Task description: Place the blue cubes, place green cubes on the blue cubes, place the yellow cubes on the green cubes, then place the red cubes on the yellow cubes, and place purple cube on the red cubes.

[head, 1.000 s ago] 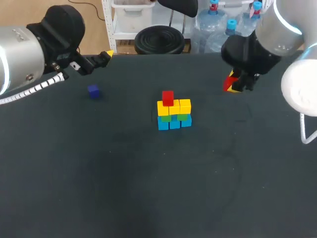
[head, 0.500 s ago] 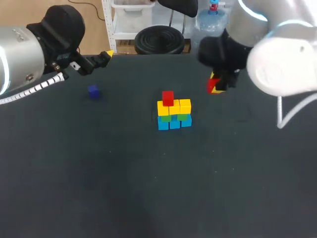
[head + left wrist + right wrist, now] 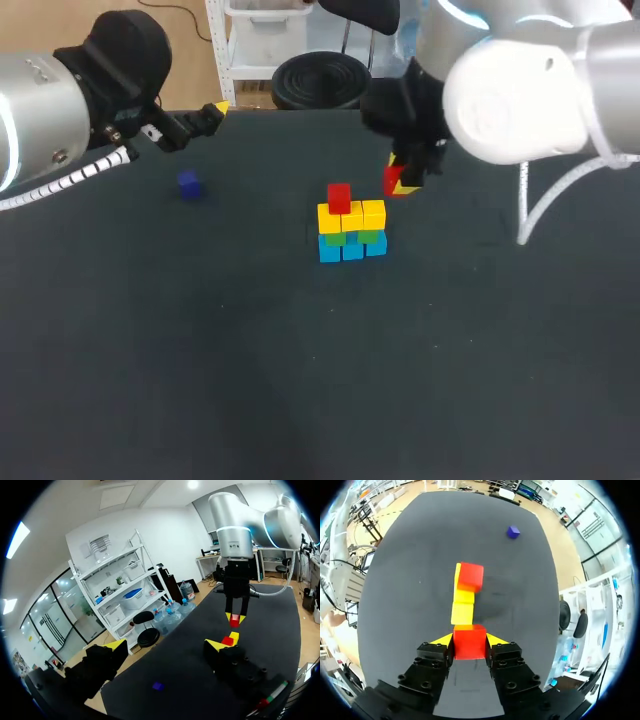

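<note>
Just beside the stack of cubes, my right gripper hovers clamped on a red cube, the left gripper spread apart high up, away from the purple cube.

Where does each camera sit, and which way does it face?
Head view: above and behind, looking down on the cube stack; left arm, right arm at sides.
Left wrist view: on the left arm, facing the right arm; open left gripper shows.
Right wrist view: on its arm, looking down; right gripper holds a red cube.
All share the cube stack.
</note>
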`<action>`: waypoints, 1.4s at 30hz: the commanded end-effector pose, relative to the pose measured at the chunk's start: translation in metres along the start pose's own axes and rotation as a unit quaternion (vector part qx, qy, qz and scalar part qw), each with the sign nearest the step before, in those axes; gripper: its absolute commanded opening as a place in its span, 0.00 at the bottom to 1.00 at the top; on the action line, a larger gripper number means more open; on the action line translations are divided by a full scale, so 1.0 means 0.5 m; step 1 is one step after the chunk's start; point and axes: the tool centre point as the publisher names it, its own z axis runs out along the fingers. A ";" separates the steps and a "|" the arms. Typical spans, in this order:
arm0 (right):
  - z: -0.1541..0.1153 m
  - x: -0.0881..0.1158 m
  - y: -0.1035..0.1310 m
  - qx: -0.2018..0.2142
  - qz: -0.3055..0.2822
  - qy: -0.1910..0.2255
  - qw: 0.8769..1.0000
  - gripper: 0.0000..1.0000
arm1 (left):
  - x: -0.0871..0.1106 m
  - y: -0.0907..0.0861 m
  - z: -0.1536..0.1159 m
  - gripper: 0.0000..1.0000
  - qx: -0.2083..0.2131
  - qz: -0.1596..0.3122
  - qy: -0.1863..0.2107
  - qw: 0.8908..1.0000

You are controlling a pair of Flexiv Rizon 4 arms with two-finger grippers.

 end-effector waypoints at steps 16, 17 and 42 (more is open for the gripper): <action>0.035 -0.060 0.012 -0.040 -0.035 0.002 0.999 0.00 | 0.000 0.006 0.000 1.00 0.006 0.001 -0.001 1.000; 0.036 -0.060 0.013 -0.042 -0.035 0.003 0.999 0.00 | 0.000 0.006 0.000 1.00 0.006 0.001 -0.001 1.000; 0.053 -0.063 0.017 -0.065 -0.026 0.009 0.998 0.00 | 0.000 0.006 0.000 1.00 0.006 0.001 -0.001 1.000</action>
